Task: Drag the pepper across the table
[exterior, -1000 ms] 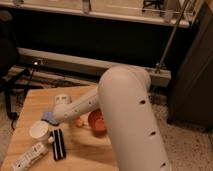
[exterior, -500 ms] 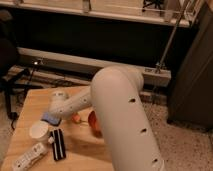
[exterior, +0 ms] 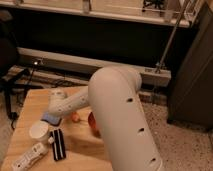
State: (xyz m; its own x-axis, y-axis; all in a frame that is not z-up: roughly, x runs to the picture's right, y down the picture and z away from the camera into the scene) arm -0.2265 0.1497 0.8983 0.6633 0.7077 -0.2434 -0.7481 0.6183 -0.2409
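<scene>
Drag stage: gripper at the pepper, travel across the table not yet evident.

Left to right: the gripper (exterior: 56,116) sits low over the table (exterior: 37,100), finger state cannot be told; the pepper (exterior: 75,117) lies just beside it, near the orange-red bowl (exterior: 92,123), largely hidden by the arm.
</scene>
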